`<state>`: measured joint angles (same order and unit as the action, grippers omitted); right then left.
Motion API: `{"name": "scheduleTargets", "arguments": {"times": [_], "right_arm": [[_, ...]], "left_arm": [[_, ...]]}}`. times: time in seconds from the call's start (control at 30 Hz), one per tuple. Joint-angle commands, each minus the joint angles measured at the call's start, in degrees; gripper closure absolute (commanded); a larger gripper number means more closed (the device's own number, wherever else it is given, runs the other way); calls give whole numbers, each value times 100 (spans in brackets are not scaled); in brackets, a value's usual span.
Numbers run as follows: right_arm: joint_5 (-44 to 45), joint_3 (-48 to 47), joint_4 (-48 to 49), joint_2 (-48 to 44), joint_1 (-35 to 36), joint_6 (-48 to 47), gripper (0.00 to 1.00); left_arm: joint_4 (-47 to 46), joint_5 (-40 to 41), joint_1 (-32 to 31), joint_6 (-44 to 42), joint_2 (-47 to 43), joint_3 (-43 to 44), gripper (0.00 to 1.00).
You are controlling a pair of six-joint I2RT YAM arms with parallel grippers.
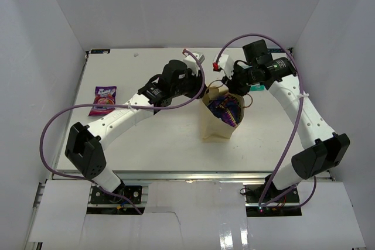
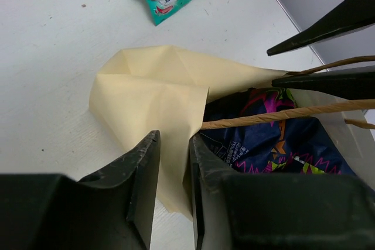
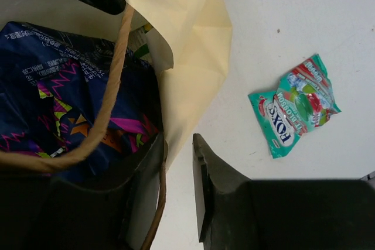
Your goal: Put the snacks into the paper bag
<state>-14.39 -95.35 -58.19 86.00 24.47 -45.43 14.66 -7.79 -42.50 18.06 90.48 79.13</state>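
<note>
The left gripper point(image 2: 174, 139) has its jaws narrowly apart astride the left wall of the paper bag point(image 2: 152, 86); whether they truly pinch it I cannot tell. The right gripper point(image 3: 178, 141) is nearly closed but unclamped: the table point(image 1: 164, 139) shows through the gap, and a handle cord point(image 3: 111, 86) runs along one jaw. The one bag sits mid-table and holds one dark blue packet point(image 2: 263, 150). One teal packet point(image 3: 296, 106) lies just beyond it to the right, seen whole only from the wrists. One magenta packet point(image 1: 103, 99) lies well left, seen only from overhead.

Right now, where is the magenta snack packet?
In the top view the magenta snack packet lies on the table's left side, just beside the left arm, well away from the paper bag at the centre.
</note>
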Motion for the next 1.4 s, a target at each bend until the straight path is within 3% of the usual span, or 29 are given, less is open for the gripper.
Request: {"name": "scheduleTargets", "arguments": {"times": [0.0,0.07,0.33,0.6,0.83,1.1,1.37], "right_arm": [[-353,-141,-139,154,-197,60,85],[-485,-290,-113,180,-346,139,92],[-898,-661,308,207,-1005,535,92],[-907,69,1275,-355,-1041,772,92],[-1478,298,1591,-408,-1041,904,92],[-1803,-387,2057,303,-1023,1457,92],[-2023,-1371,2330,1277,-795,1800,92]], "left_arm": [[257,225,-13,-40,-241,-20,69],[248,339,-21,-31,-346,-73,73],[20,691,-13,259,-803,-583,86],[-366,973,-13,628,-1312,-1128,91],[-560,823,-21,848,-1313,-1321,90],[-929,1517,215,1427,-1603,-1418,92],[-1421,999,979,1727,-1454,-1252,93]]}}
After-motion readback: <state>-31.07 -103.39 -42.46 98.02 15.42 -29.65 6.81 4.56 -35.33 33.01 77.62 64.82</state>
